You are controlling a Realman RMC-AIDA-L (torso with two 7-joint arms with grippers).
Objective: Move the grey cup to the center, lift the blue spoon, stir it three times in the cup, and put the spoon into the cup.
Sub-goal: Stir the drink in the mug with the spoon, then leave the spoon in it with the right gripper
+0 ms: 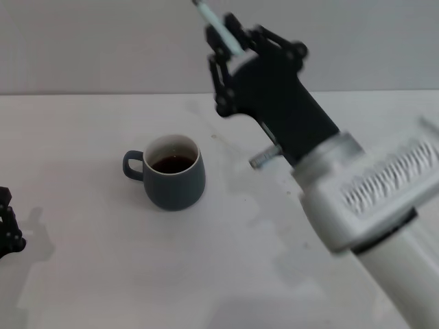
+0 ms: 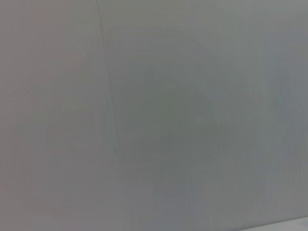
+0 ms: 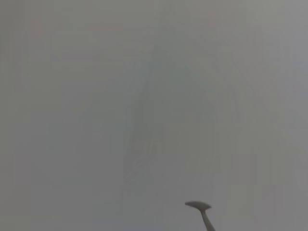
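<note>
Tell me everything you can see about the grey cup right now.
The grey cup is a rounded, dark slate-grey mug that looks ceramic, wider toward its base, with a white inside and a loop handle pointing to the robot's left. It stands upright on the white table, holding a dark liquid. Nothing touches it: the right tool, holding the blue spoon, is raised beyond it to the right, and the left tool sits at the table's left edge.

The head camera looks forward and down across the white table (image 1: 103, 288). Both wrist cameras face blank grey wall (image 2: 192, 120); only the spoon's bowl (image 3: 198, 206), beyond the right gripper's jaws, enters the right view.
</note>
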